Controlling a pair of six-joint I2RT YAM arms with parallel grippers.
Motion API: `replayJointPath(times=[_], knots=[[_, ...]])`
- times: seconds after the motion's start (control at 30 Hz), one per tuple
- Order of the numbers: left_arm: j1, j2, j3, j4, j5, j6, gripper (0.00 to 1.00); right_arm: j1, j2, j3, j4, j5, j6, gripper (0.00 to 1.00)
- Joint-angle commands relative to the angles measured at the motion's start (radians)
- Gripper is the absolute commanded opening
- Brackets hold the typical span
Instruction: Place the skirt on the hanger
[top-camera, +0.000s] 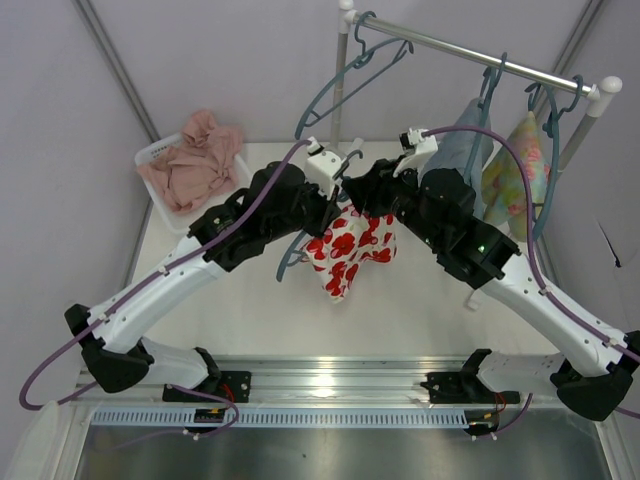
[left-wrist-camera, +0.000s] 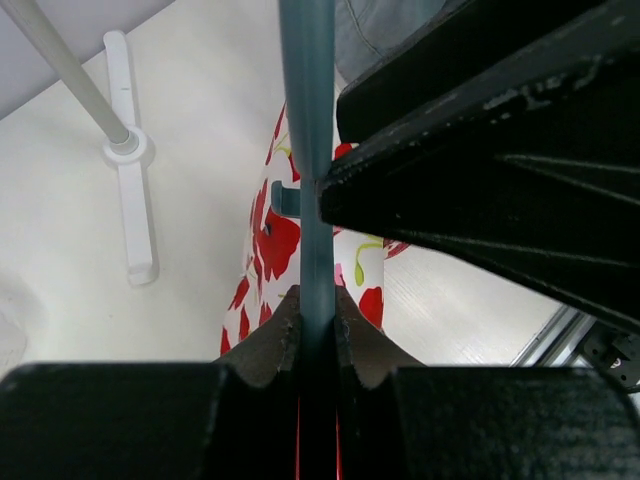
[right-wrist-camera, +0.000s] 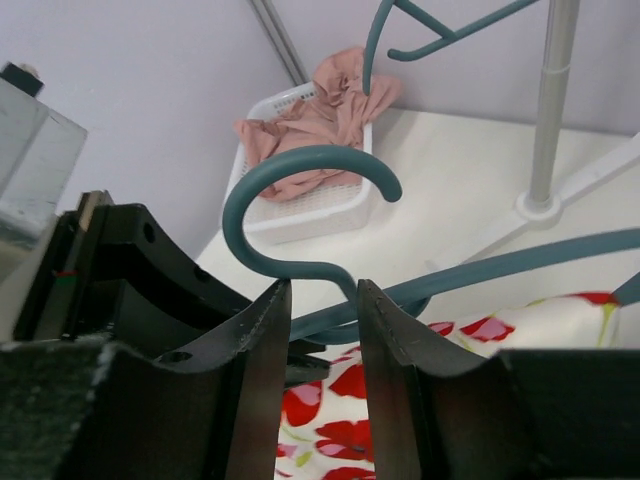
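teal hanger (left-wrist-camera: 305, 150): bar clenched in l. gripper (left-wrist-camera: 315, 305), long axis running straight out from it. red-flowered skirt (top-camera: 350, 250) hangs below, over table (top-camera: 420, 310). r. gripper (right-wrist-camera: 322, 300) straddles hook neck (right-wrist-camera: 340, 272); grip cannot tell.

- In front of the skirt (top-camera: 350, 250), bare table (top-camera: 260, 322) gives a pincer open room.
- Behind it, the rack post (top-camera: 345, 50), hanging garments (top-camera: 520, 165) and basket (top-camera: 150, 155) crowd the way.
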Motion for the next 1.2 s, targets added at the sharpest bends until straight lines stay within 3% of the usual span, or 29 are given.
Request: replayJointPath(times=[0.0, 0.23, 0.5, 0.93, 1.03, 1.17], knots=[[0.004, -0.062, 0.046, 0.040, 0.043, -0.017, 0.01, 0.002, -0.015, 0.042, 0.006, 0.017, -0.158, 0.38], [0.005, -0.079, 0.061, 0.028, 0.094, -0.020, 0.01, 0.005, -0.014, 0.010, 0.061, -0.013, -0.295, 0.36], [0.005, -0.081, 0.064, 0.024, 0.143, -0.035, 0.01, 0.012, -0.004, -0.010, 0.149, -0.050, -0.328, 0.37], [0.005, -0.064, 0.090, 0.007, 0.155, -0.070, 0.02, 0.040, 0.028, -0.056, 0.219, 0.031, -0.376, 0.34], [0.005, -0.059, 0.098, -0.001, 0.149, -0.073, 0.01, 0.040, 0.031, -0.065, 0.267, 0.036, -0.403, 0.30], [0.005, -0.053, 0.102, -0.016, 0.145, -0.078, 0.02, 0.040, 0.040, -0.068, 0.290, 0.040, -0.414, 0.13]])
